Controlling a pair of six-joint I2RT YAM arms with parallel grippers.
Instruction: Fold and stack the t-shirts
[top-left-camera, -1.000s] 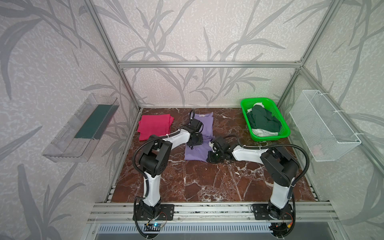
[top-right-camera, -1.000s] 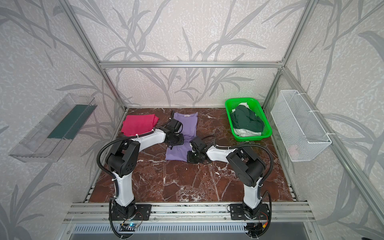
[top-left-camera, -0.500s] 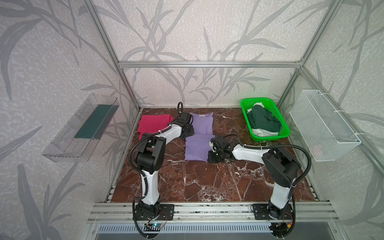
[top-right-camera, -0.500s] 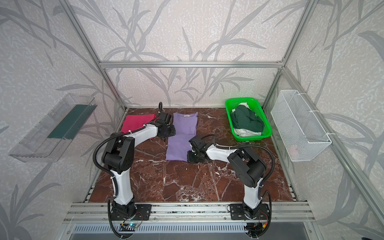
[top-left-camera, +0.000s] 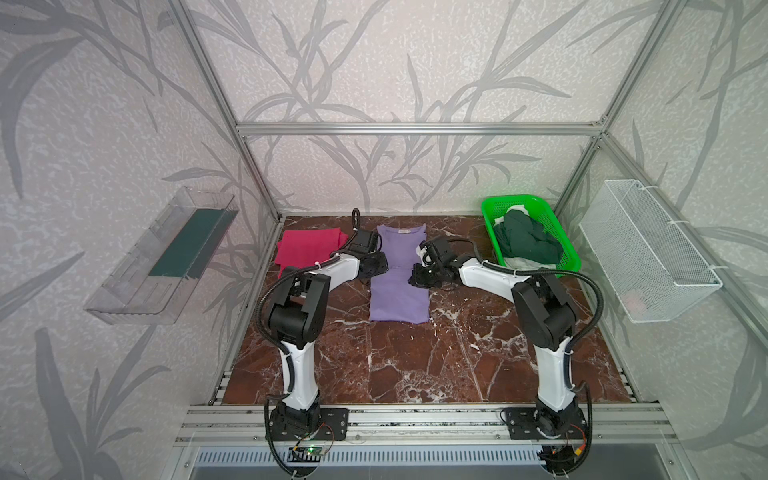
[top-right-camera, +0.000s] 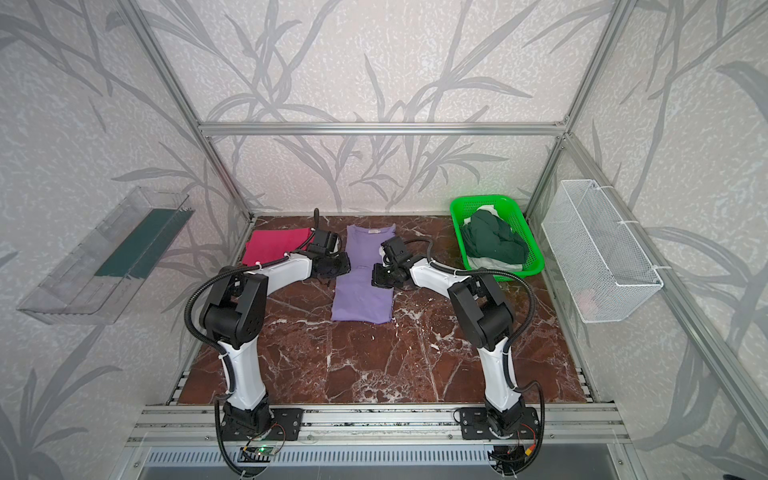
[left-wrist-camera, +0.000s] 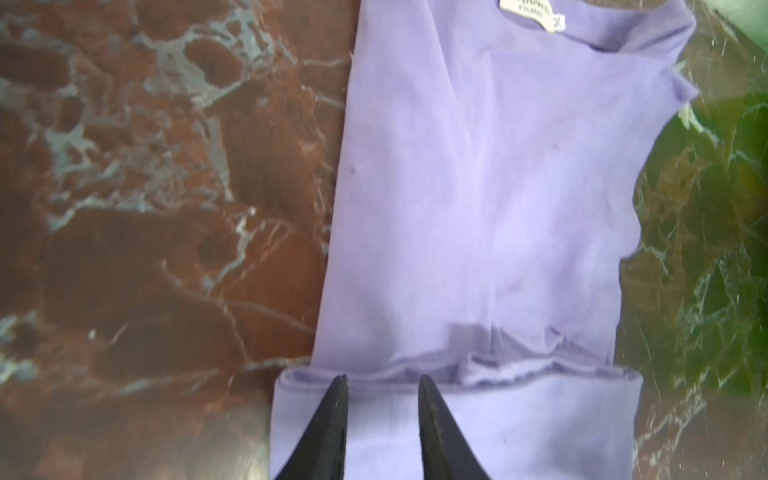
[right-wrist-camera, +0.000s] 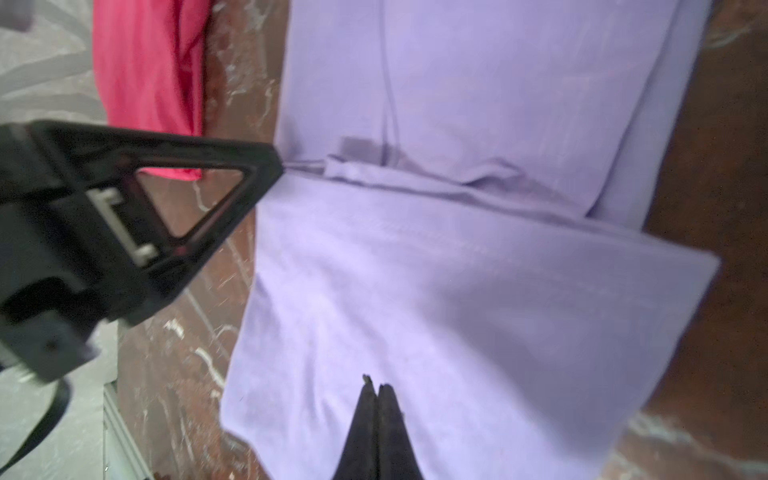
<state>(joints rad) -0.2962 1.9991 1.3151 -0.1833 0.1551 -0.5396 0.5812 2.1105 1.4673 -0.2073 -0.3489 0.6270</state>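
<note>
lavender cotton takes up most of both my wrist views. the lavender tee (top-left-camera: 399, 286) lies flat in the middle of the marble table (top-left-camera: 415, 365), folded into a long narrow strip with its collar toward the back wall. a rumpled ridge of cloth runs across it about halfway along.

my left gripper (left-wrist-camera: 380, 377) is low over that ridge at the tee's left edge. its jaws are parted, with flat cloth showing in the gap and nothing gathered between them. my right gripper (right-wrist-camera: 376, 385) is opposite, at the tee's right edge. its two fingers are pressed tight together over the cloth, and i see no fabric pinched between them.

the magenta tee (top-left-camera: 307, 247) lies folded at the back left of the table, partly behind my left arm in both top views and apart from the lavender one. the green basket (top-left-camera: 515, 200) stands at the back right. inside it a dark green garment (top-left-camera: 525, 239) is heaped on a white garment (top-left-camera: 528, 262), which shows only at the edges.
</note>
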